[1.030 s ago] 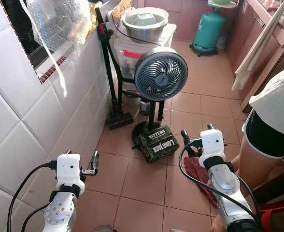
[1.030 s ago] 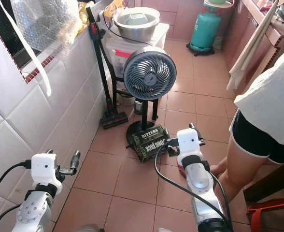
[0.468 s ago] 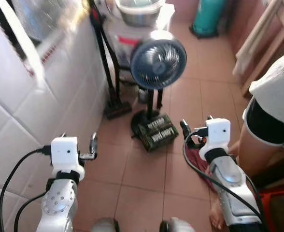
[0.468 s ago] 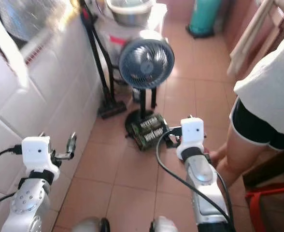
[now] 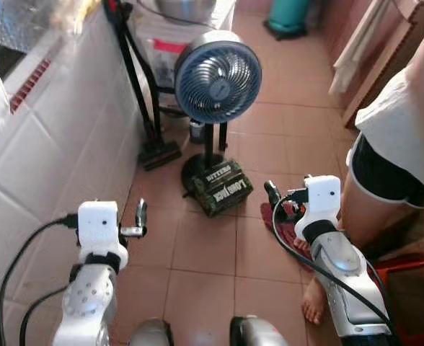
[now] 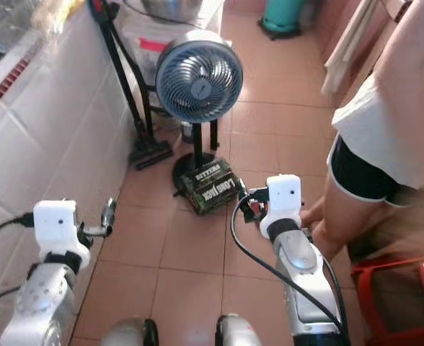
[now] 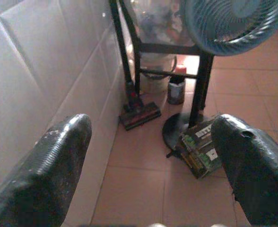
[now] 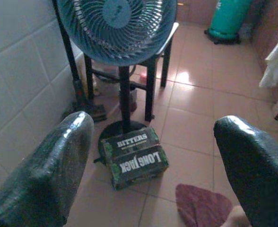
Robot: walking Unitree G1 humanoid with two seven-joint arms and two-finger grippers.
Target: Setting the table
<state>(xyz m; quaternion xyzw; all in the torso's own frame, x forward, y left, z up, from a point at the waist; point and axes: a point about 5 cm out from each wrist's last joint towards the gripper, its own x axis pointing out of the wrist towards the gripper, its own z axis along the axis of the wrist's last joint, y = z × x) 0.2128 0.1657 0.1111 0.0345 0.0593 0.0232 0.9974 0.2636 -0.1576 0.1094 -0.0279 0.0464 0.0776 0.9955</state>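
Note:
No tableware or table is in sight. My left gripper (image 5: 141, 210) is held low beside the white tiled wall (image 5: 46, 144), open and empty; in the left wrist view its fingers (image 7: 58, 156) stand wide apart over the floor. My right gripper (image 5: 288, 192) hovers above the floor tiles just right of a green "Long Jack Bitters" box (image 5: 219, 189), also open with nothing between its fingers (image 8: 58, 161).
A grey pedestal fan (image 5: 218, 76) stands straight ahead with the box at its base. A stick vacuum (image 5: 154, 151) leans on the wall. A person (image 5: 396, 137) stands close on my right, foot (image 5: 313, 306) by a red cloth (image 8: 203, 205). A green gas cylinder (image 8: 229, 19) is farther back.
The camera has tipped down and shifted, so the fan and box sit higher and my feet show. The person now stands closer on the right. Both grippers stay open and empty.

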